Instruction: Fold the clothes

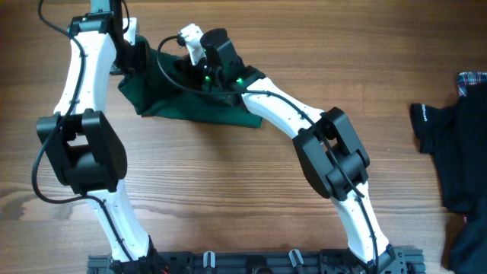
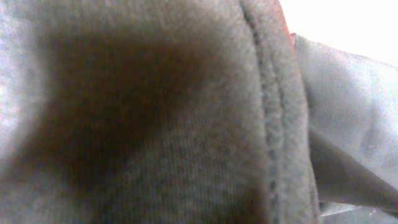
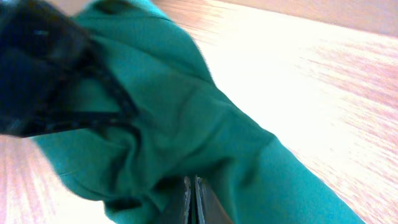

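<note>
The dark green clothes are held partly up off the wooden table at the far left-centre. My left gripper is at the garment's upper left edge. Cloth with a stitched hem fills the left wrist view and hides its jaws. My right gripper is at the garment's upper middle. In the right wrist view its two fingers are pressed together in a fold of the green fabric. Thin black cords run across the cloth at the left.
A black garment lies at the table's right edge, with a plaid cloth behind it. Bare wood stretches between the arms and toward the front. The arm bases stand at the front edge.
</note>
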Motion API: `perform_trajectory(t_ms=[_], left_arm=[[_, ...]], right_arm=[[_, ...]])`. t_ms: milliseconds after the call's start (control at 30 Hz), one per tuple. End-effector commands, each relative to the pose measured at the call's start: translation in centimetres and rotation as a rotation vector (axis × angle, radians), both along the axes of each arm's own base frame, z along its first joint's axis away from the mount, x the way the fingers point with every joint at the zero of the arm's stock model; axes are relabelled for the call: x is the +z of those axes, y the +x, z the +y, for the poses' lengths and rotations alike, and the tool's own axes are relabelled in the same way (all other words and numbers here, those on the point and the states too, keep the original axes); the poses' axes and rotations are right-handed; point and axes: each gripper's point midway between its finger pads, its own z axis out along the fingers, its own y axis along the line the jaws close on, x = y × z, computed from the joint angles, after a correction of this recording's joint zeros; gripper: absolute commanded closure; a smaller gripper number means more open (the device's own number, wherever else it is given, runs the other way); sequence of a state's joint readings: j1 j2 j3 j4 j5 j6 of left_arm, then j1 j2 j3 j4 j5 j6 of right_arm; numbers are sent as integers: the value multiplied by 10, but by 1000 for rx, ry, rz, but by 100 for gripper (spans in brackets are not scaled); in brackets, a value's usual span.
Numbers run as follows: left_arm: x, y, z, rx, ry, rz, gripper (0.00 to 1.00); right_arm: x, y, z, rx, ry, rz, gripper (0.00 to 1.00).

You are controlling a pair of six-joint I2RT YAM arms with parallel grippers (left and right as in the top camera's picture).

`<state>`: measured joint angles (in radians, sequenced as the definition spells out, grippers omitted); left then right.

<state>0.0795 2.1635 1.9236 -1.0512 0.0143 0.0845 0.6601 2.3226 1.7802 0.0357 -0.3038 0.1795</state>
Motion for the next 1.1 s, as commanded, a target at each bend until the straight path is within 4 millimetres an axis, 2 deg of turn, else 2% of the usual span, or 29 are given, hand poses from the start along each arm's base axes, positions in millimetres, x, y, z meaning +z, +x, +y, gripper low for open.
perform_trajectory(t_ms=[0,100,167,200,300,400,467,633,700,767,833,967,1067], left_arm=[[22,5,-5,3,-22,-51,96],[22,5,-5,3,-22,-52,96],[22,6,-5,3,-22,-55,96],[22,6,-5,3,-21,-58,96],[27,10,-5,3,-20,-82,96],[46,16,-5,19,-22,-147,96],[68,19,-5,52,-33,-206,96],[119,19,-6,50,-32,-336,96],[121,17,-10,41,-35,-335,96],[120,16,-16,30,-37,-329,96],[120,16,-20,18,-36,-328,96],[120,16,-21,17,-37,-326,96],[118,14,-25,8,-38,-317,96]], right_arm=[[-23,11,-8,-76,-35,32,96],[-73,-3,-2,-10,-52,122,96],[-96,-13,0,17,-73,173,96],[-101,-17,1,21,-84,185,96],[-106,-31,13,43,-91,204,96],[-114,-47,27,49,-86,238,96],[-124,-52,29,57,-96,249,96],[-123,-51,32,46,-75,256,96],[-123,-50,33,49,-71,254,96],[-115,-46,36,52,-47,226,96],[-92,-43,41,89,11,197,96],[-27,-28,30,105,91,142,96],[19,-15,7,68,109,113,96]])
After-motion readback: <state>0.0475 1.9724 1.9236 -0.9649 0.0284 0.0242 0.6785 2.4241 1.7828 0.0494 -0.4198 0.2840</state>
